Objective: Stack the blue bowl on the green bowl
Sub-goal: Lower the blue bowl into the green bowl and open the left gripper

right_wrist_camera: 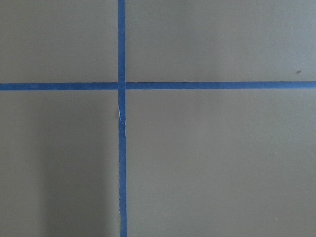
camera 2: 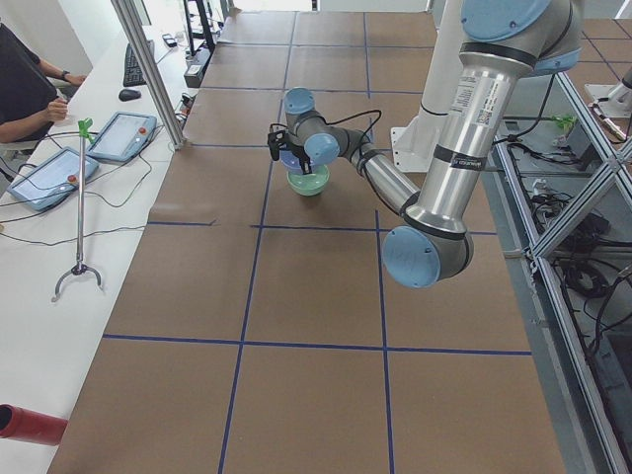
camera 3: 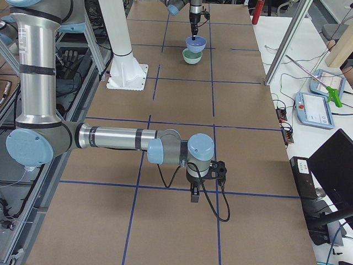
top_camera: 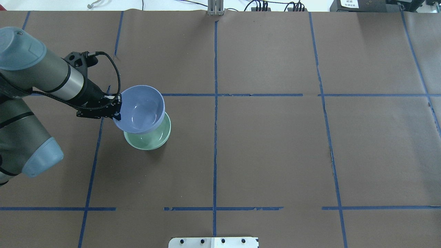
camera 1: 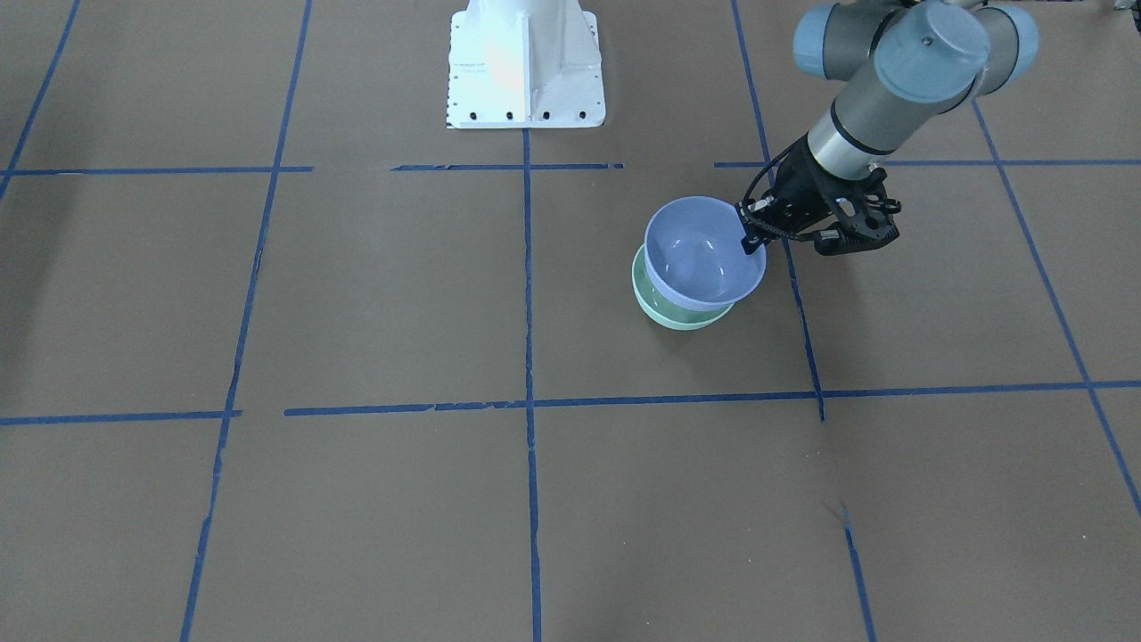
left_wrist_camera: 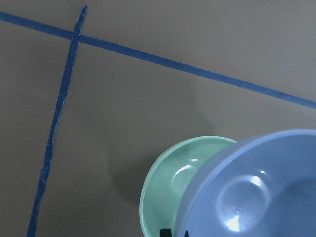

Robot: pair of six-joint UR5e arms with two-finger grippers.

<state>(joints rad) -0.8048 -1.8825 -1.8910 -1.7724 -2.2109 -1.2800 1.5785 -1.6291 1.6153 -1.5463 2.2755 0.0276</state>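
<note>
The pale periwinkle-blue bowl point(camera 1: 700, 254) hangs in the air just above the mint-green bowl point(camera 1: 679, 315), overlapping it and shifted a little off its centre. My left gripper point(camera 1: 751, 234) is shut on the blue bowl's rim, also seen from overhead point(top_camera: 117, 112). The overhead view shows the blue bowl point(top_camera: 141, 108) over the green bowl point(top_camera: 151, 141), which rests on the table. The left wrist view shows both bowls point(left_wrist_camera: 256, 192) point(left_wrist_camera: 168, 192). My right gripper point(camera 3: 194, 197) hangs low over the table far from the bowls; I cannot tell if it is open or shut.
The white robot base point(camera 1: 526, 67) stands at the table's edge. Blue tape lines point(top_camera: 215, 103) form a grid on the brown table cover. A side table with tablets point(camera 2: 59, 173) and a seated person point(camera 2: 25, 89) lies beyond the far edge.
</note>
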